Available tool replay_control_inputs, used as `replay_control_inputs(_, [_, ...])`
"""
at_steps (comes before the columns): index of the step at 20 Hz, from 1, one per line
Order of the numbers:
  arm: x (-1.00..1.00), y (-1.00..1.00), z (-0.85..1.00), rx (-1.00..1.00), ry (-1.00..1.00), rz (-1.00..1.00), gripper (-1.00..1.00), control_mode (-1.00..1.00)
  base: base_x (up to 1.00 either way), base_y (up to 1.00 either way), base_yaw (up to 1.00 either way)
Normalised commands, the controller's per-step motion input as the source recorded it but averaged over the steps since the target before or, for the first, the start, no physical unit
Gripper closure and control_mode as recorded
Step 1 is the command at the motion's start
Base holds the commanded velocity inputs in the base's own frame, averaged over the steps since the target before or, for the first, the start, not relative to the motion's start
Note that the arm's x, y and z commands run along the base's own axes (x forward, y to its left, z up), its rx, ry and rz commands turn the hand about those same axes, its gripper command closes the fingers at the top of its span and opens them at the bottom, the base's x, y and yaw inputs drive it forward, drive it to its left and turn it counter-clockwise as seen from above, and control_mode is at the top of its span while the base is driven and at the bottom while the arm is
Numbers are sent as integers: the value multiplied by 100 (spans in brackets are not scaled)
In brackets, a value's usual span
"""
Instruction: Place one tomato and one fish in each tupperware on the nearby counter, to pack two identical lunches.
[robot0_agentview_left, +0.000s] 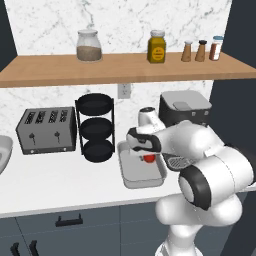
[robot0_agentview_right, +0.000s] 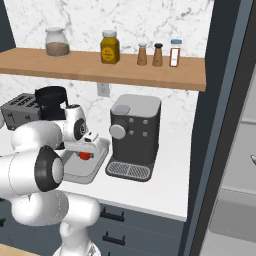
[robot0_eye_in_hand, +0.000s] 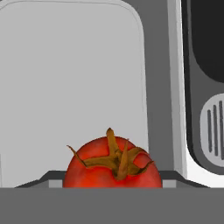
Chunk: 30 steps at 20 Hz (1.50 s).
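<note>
Gripper (robot0_agentview_left: 148, 156) hangs low over the grey tupperware (robot0_agentview_left: 141, 180) on the white counter (robot0_agentview_left: 55, 187), pointing down into the tray. A red tomato (robot0_agentview_left: 149, 158) sits right at its tip. From the hand view the tomato (robot0_eye_in_hand: 113, 164) is dead centre between the fingers, brown stem up, tray floor behind it. Jaws look pinched on the tomato, partly spread to its width — though the fingertips themselves are hidden behind the fruit, so contact is my best read, not certain.

From the right side: same thing, the tomato (robot0_agentview_right: 85, 155) just under the gripper (robot0_agentview_right: 86, 151), above the tray's (robot0_agentview_right: 82, 175) far half. I can't tell whether the tomato touches the tray floor or hangs just above it.

Around the gripper:
- Just beside it, on the arm's right — dark grey coffee machine (robot0_agentview_right: 134, 135), its slotted drip tray (robot0_agentview_right: 128, 171) touching or nearly touching the tupperware rim.
- On the other side, near — black three-tier round rack (robot0_agentview_left: 95, 127); beyond that, a grey four-slot toaster (robot0_agentview_left: 47, 131).
- Above and behind — wooden shelf (robot0_agentview_left: 125, 67) with a glass jar of brown grains (robot0_agentview_left: 89, 46), a yellow jar (robot0_agentview_left: 156, 47) and three small spice shakers (robot0_agentview_left: 201, 50).
- Below the counter edge — dark blue-grey drawers with black bar handles (robot0_agentview_left: 69, 219).

Tray floor is bare apart from the tomato.
</note>
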Motion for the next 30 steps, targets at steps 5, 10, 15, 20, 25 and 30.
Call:
replay_control_inputs(5, [36, -5, -59, -3, 12, 0, 100, -100, 0, 0, 0])
replay_control_inputs(10, [16, 1, -60, -4, 6, 0, 100, -100, 0, 0, 0])
replay_control_inputs(15, [4, 6, 0, -2, 0, 0, 100, -100, 0, 0, 0])
replay_control_inputs(20, [6, 1, 0, 0, 0, 0, -100, -100, 0, 0, 0])
replay_control_inputs(25, [0, 0, 0, 0, -1, 0, -100, -100, 0, 0, 0])
replay_control_inputs(30, [-1, -6, 4, 0, -10, 0, -100, -100, 0, 0, 0])
